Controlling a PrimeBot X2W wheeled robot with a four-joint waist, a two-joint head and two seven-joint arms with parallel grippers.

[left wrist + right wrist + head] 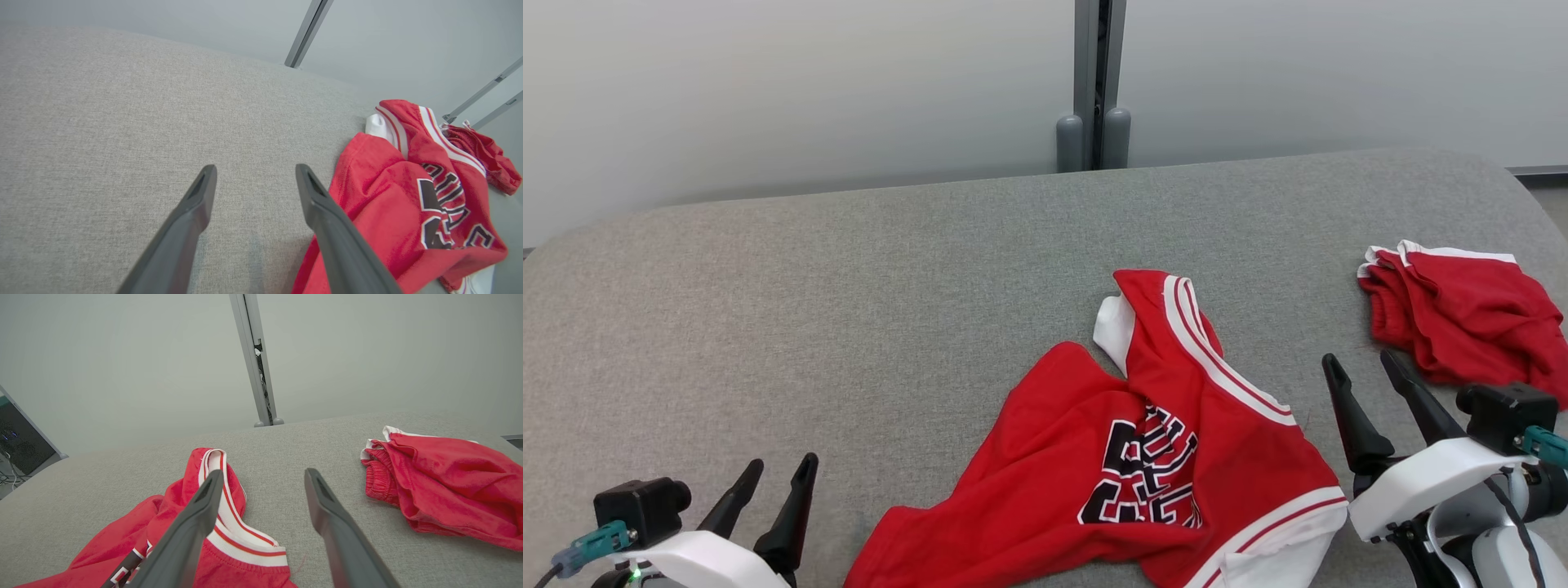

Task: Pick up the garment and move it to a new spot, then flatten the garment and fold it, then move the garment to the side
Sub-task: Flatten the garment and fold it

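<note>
Presently: red jersey (1143,457) crumpled, long axis diagonal, lying between the arms; right gripper (1359,358) nearer, beside its striped hem, jaws spread, empty; left gripper (783,462) likewise spread, empty.

Left gripper (780,467): head view, 7 o'clock. Dark fingers (792,506) spread apart, pointing to 1 o'clock, on a white wrist (703,562).
Right gripper (1360,361): head view, 4 o'clock. Fingers spread wide, pointing to 11 o'clock, white wrist behind.
</note>
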